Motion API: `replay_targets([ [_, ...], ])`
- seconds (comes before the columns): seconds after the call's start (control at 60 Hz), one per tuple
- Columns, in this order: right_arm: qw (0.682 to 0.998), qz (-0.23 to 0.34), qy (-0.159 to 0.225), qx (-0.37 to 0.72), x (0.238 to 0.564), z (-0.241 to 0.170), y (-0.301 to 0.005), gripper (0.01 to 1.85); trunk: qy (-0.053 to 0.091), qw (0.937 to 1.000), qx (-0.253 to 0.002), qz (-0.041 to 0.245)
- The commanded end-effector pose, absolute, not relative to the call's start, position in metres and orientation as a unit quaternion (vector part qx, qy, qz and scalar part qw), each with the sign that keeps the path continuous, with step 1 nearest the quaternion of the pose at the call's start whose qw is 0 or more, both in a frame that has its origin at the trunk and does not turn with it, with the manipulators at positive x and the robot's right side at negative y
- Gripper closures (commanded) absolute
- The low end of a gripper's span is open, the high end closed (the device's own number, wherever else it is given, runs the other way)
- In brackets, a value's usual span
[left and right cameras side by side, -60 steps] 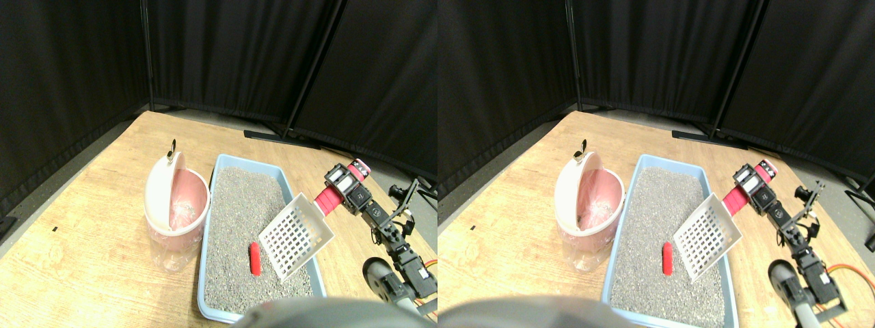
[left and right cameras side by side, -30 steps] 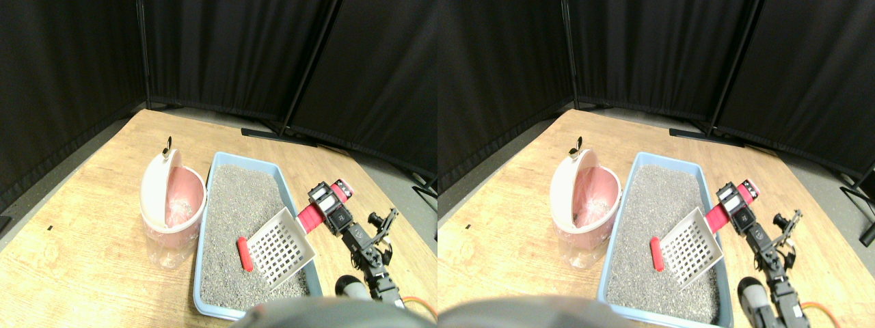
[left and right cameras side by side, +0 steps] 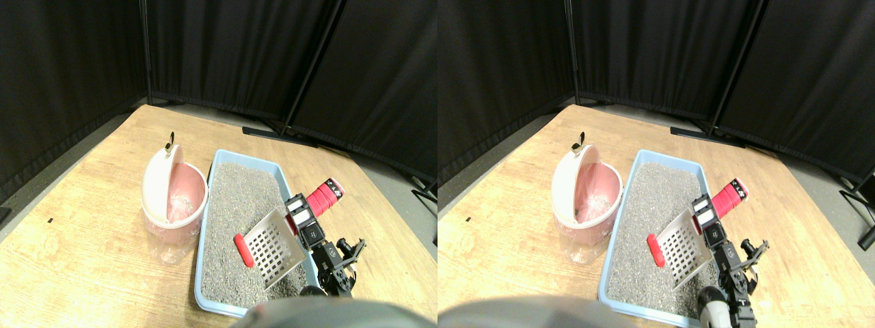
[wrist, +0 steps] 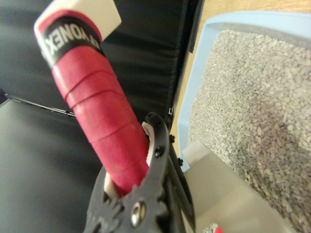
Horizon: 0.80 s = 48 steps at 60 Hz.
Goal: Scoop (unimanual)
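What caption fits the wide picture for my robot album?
Gripper holds scoop against red piece in litter tray, beside pink bin.

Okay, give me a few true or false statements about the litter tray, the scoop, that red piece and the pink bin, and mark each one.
1. The red piece lies on the litter in the blue tray. True.
2. The white scoop is over the pink bin. False: it is over the tray, its edge by the red piece.
3. The bin's lid is shut. False: it stands tipped open.
4. The right gripper holds the scoop's red handle. True.
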State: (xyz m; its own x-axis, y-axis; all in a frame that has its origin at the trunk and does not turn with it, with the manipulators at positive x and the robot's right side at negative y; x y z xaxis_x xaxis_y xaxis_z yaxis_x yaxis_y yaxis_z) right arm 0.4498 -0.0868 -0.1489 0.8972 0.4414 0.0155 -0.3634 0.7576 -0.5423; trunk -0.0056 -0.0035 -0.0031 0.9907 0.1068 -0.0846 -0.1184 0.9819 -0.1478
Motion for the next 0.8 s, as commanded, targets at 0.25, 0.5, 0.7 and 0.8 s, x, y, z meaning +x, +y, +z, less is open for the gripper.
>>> replay_targets([
  [0.25, 0.974, 0.158, 0.078, -0.142, 0.479, -0.176, -0.107, 1.55, 0.048, 0.9931, -0.083, 0.068],
  [0.5, 0.991, 0.068, 0.11, -0.035, 0.497, -0.177, -0.136, 1.81, 0.049, 0.9931, -0.083, 0.066],
  [0.7, 0.992, 0.043, 0.112, 0.023, 0.495, -0.182, -0.148, 1.81, 0.049, 0.9933, -0.081, 0.066],
  [0.8, 0.993, 0.051, 0.093, 0.054, 0.497, -0.183, -0.154, 1.81, 0.05, 0.9935, -0.079, 0.065],
])
